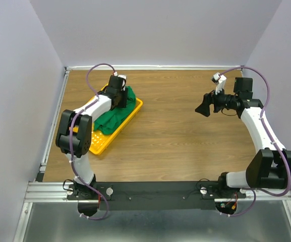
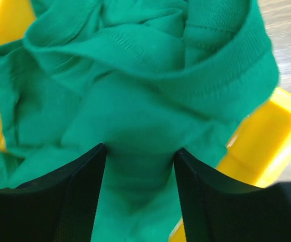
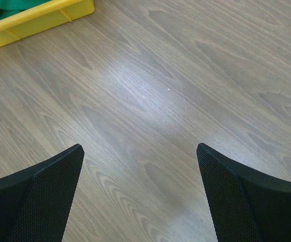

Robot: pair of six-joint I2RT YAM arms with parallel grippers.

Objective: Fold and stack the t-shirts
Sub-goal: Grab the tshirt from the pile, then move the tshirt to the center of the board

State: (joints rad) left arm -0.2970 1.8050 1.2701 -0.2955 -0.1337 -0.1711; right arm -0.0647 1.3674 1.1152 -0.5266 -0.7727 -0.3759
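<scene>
The dark-green t-shirt (image 1: 116, 115) lies crumpled and unfolded in the yellow perforated tray (image 1: 101, 142) at the left of the top view, with every fold and the stacking left to do. My left fingers (image 2: 84, 181) stand partly parted astride a ridge of its cloth, touching it, though I cannot tell if they grip. My right fingers (image 3: 49, 186) hang spread wide, holding nothing, above the bare wooden surface (image 1: 185, 141).

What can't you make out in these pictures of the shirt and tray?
Top view: the tips of the left gripper, hidden behind its own wrist.
Left wrist view: the t-shirt's full outline, cut off by the frame edges; most of the tray, covered by cloth.
Right wrist view: tray and t-shirt, cut off at the top-left corner.
</scene>
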